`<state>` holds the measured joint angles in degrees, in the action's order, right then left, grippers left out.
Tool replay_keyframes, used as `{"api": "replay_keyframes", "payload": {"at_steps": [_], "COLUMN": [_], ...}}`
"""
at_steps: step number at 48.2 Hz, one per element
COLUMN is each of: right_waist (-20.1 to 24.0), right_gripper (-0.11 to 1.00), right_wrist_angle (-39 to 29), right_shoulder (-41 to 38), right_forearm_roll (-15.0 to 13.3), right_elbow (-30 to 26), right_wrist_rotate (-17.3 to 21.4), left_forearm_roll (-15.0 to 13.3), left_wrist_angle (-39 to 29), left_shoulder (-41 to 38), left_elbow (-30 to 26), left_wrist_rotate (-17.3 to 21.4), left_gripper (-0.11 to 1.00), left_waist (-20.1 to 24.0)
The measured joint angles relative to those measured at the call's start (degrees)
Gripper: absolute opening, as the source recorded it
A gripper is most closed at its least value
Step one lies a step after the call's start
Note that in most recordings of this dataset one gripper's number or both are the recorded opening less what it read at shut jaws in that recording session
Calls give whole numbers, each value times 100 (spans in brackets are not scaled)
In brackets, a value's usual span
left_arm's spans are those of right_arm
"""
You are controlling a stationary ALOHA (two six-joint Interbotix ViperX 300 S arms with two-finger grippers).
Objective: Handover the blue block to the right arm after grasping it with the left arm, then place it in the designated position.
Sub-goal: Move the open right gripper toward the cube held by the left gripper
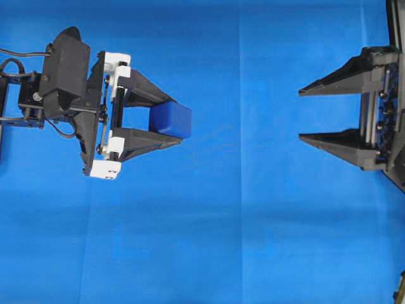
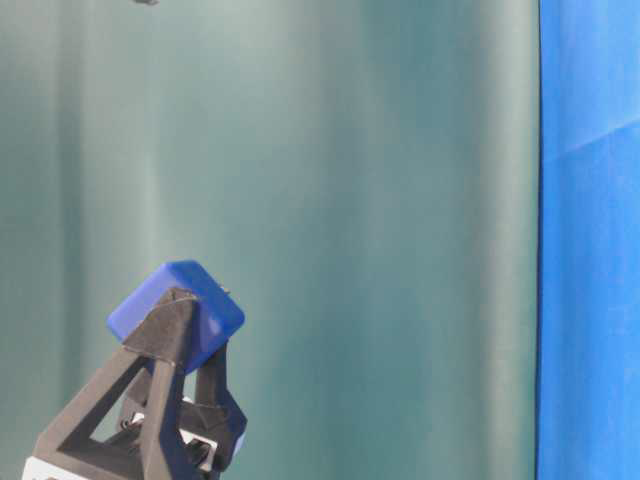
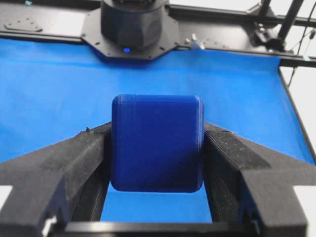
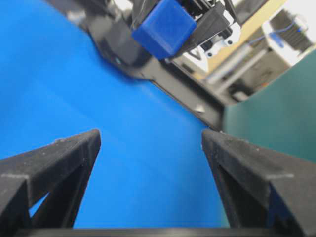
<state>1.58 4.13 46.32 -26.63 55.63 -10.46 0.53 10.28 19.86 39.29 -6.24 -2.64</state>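
Overhead exterior view first: the left gripper (image 1: 169, 119) sits on the left side of the blue cloth (image 1: 240, 240), its two black fingers clamped on the blue block (image 1: 171, 120), one finger on the block's far face and one on its near face. The white brackets at the finger roots show clearly, and the fingertips point to the right, across the cloth. Over on the right edge, the right gripper (image 1: 302, 114) faces back toward it with its fingers spread wide apart and nothing between them. The two grippers are well apart, with bare cloth between them.

From table level, the block (image 2: 176, 312) is up off the surface, tilted on one corner and pinched at the tips of the left gripper's fingers (image 2: 172, 325), against a green backdrop (image 2: 380, 240).

The left wrist camera looks straight down the fingers: the block (image 3: 157, 142) fills the gap between them, both pads pressed flat to its sides, with the cloth below and beyond it.

From the right wrist camera, the right gripper's two fingertips (image 4: 79, 143) stand wide apart in the foreground, and the block (image 4: 164, 27) shows far ahead at the top of the picture, held in the other gripper.
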Motion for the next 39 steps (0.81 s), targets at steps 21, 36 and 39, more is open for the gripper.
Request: {"api": "replay_keyframes", "payload": {"at_steps": [21,36,39], "right_waist": [-9,-9,-9], "right_gripper": [96,95,95], "right_wrist_angle": [-202,-193,-202], "right_shoulder": [-62,-62,-62], "right_forearm_roll": [-1485,-1731,-1731], "right_elbow": [-141,-141,-141], "right_wrist_rotate": [-738,-747,-747], "left_forearm_roll": [0,0,0], "left_wrist_angle": [9,9,9], "left_shoulder": [0,-9,0], "left_elbow": [-9,-9,0], "left_wrist_rotate": [0,0,0], "left_gripper": [47,47,47], "left_waist": [0,9,0]}}
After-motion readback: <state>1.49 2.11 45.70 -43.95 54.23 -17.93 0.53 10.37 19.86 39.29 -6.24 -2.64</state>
